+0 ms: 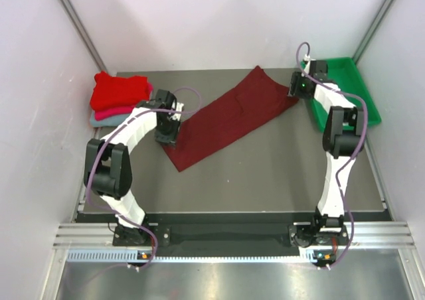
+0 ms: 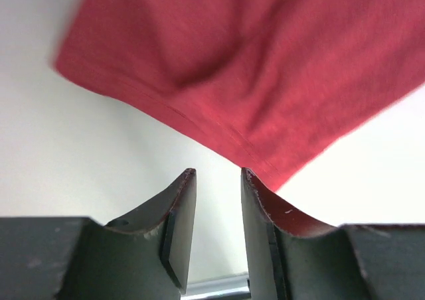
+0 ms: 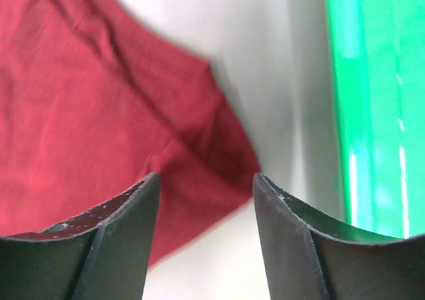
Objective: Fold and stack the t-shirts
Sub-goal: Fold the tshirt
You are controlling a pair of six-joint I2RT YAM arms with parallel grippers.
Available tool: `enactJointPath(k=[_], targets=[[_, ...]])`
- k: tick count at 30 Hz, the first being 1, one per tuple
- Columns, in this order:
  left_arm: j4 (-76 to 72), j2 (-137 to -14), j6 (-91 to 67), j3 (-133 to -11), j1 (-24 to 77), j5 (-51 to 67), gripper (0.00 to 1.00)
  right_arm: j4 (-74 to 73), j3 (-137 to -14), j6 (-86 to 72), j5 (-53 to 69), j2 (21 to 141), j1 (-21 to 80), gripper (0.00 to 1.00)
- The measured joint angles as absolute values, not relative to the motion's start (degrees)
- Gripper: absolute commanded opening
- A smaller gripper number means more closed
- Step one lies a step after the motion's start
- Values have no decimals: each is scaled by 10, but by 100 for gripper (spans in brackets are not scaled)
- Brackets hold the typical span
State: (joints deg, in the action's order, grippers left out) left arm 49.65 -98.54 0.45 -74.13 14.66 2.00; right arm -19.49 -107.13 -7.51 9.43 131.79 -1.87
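The dark maroon t-shirt [image 1: 229,117] is lying as a long folded strip slantwise across the far half of the tabletop [image 1: 265,174]. One end is pointing at the far right corner and the other is reaching toward the left edge.

The left gripper [image 1: 166,135] is hovering over that left end and hiding part of it from above. Seen from its own wrist, its fingers [image 2: 186,200] are standing slightly apart with nothing between them. The shirt's hem is hanging just past the tips, blurred and running off the picture. I cannot tell whether one tip is brushing it.

The right gripper [image 1: 297,87] is sitting at the shirt's far right end, beside the green tray [image 1: 362,91]. Its jaws are gaping wide and the cloth's corner is lying slack under the gap, unpinched. The right arm is covering part of the tray's left side.

In the far left corner, the bright red t-shirt [image 1: 119,91] is topping a folded stack. The pink t-shirt [image 1: 106,114] and grey-blue t-shirt [image 1: 99,122] are showing only as thin edges beneath.
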Motion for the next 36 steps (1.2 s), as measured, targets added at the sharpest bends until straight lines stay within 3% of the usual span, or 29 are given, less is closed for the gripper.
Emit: enactJointPath(k=[8, 18, 21, 24, 27, 36], targets=[[458, -1027, 19, -788, 97, -11, 37, -198, -958, -126, 140, 1159, -32, 57], [471, -1204, 33, -921, 46, -17, 35, -193, -911, -155, 186, 1177, -12, 57], [470, -1213, 37, -937, 38, -22, 31, -195, -906, -155, 188, 1179, -8, 57], [470, -1218, 40, -940, 35, -16, 10, -193, -906, -155, 187, 1179, -4, 57], [472, -1218, 46, -940, 36, -9, 0, -189, -907, -156, 185, 1187, 1, 57], [477, -1187, 53, -890, 35, 37, 0, -180, -935, -165, 182, 1260, 18, 47]])
